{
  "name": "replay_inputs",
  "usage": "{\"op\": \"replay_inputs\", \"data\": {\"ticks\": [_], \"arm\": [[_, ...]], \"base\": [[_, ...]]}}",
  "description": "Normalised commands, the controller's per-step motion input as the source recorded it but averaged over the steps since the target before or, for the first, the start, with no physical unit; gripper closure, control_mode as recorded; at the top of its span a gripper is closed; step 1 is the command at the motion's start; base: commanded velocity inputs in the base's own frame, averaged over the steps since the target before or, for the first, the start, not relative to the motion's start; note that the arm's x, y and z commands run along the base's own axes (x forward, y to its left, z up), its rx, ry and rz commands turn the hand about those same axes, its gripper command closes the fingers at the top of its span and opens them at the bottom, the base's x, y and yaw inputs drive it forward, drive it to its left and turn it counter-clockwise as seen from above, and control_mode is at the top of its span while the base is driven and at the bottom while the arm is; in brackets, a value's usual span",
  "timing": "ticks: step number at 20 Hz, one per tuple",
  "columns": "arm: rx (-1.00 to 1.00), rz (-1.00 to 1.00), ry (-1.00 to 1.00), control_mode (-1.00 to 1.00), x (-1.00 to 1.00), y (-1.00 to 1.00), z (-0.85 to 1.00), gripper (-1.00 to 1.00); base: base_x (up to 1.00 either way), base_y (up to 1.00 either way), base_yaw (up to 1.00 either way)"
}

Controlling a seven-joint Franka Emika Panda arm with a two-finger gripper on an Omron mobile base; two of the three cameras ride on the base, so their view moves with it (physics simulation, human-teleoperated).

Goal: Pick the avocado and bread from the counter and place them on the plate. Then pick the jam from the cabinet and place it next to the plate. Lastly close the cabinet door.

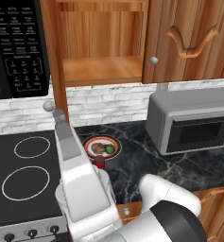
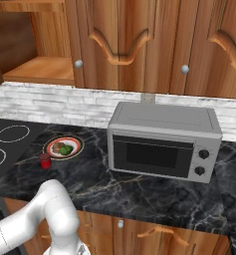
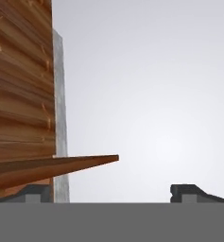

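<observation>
Plate: round white orange-rimmed plate point(image 1: 101, 147) on black marble table point(image 1: 146, 156), bearing green avocado point(image 1: 110, 149), brown bread point(image 1: 97, 148).
Jam: dark red jar point(image 1: 99, 162) just beside plate.
End effector point(image 3: 111, 194): wide, empty.

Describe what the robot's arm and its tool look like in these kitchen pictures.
The arm is made of glossy white, rounded and boxy shell segments, with a dark, nearly black band at the large joint close to the camera. In the right base view the same smooth white, tube-like links appear. The tool ends in two small dark, blocky fingertips. No cables are visible.
</observation>
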Motion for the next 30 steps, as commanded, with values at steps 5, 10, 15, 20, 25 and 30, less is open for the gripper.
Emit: {"op": "replay_inputs", "data": {"ticks": [5, 10, 15, 20, 25, 30], "arm": [[0.00, -0.06, 0.02, -1.00, 0.20, 0.08, 0.00, -1.00], [0.03, -0.10, 0.07, -1.00, 0.15, 0.10, 0.00, -1.00], [0.05, -0.14, 0.08, -1.00, 0.11, 0.07, 0.00, -1.00], [0.07, -0.16, 0.13, -1.00, 0.02, 0.12, -0.05, -1.00], [0.06, -0.16, 0.18, -1.00, 0.01, 0.20, -0.18, -1.00], [0.03, -0.13, 0.17, -1.00, -0.01, 0.24, -0.26, -1.00]], "base": [[0.00, 0.00, 0.00], [0.00, 0.00, 0.00], [0.00, 0.00, 0.00], [0.00, 0.00, 0.00], [0.00, 0.00, 0.00], [0.00, 0.00, 0.00]]}}
